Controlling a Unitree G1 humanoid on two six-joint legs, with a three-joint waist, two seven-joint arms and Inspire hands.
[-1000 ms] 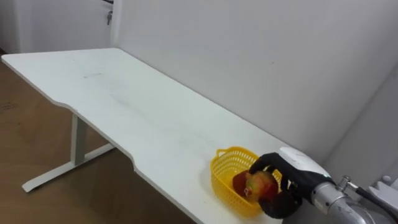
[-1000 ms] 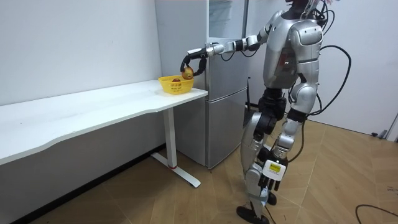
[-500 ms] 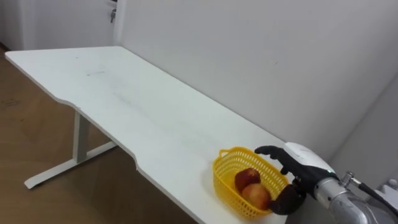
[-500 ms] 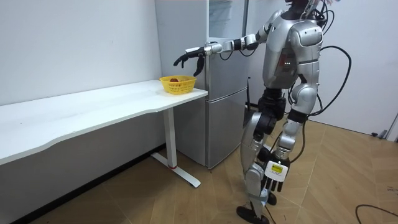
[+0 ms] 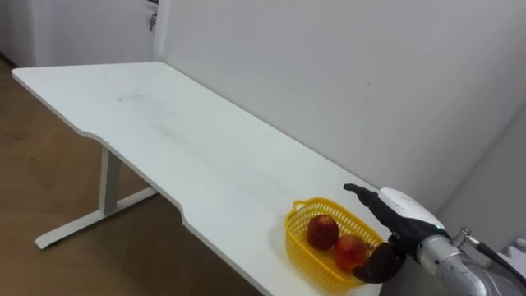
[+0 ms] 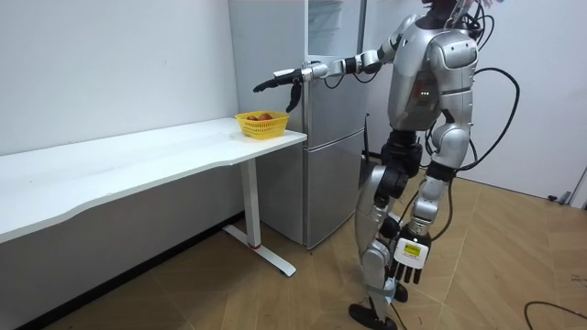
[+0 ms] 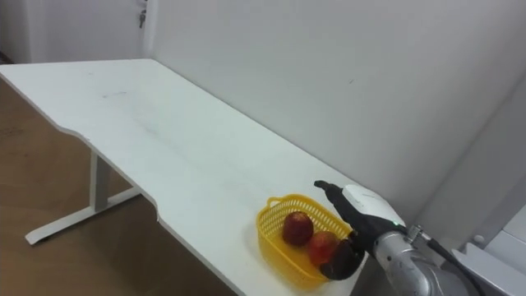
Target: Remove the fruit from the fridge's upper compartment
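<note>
A yellow basket [image 5: 296,227] stands at the near right end of the white table [image 5: 164,140]. Two red apples lie in it, one [image 5: 323,232] to the left and one [image 5: 351,251] to the right. My right hand [image 5: 399,215] hovers open just above the basket's right rim, fingers stretched out and holding nothing. In the room view the same hand [image 6: 275,82] is raised over the basket [image 6: 261,124]. My left hand [image 6: 401,272] hangs low beside my leg.
I stand beside a tall grey fridge [image 6: 330,137] that sits right behind the table's end. A white wall runs along the table's far side. The table's long left part is bare, with wooden floor below it.
My right hand let go of the apple, which now lies in the basket beside the other one. The hand opened and lifted up from the basket.
</note>
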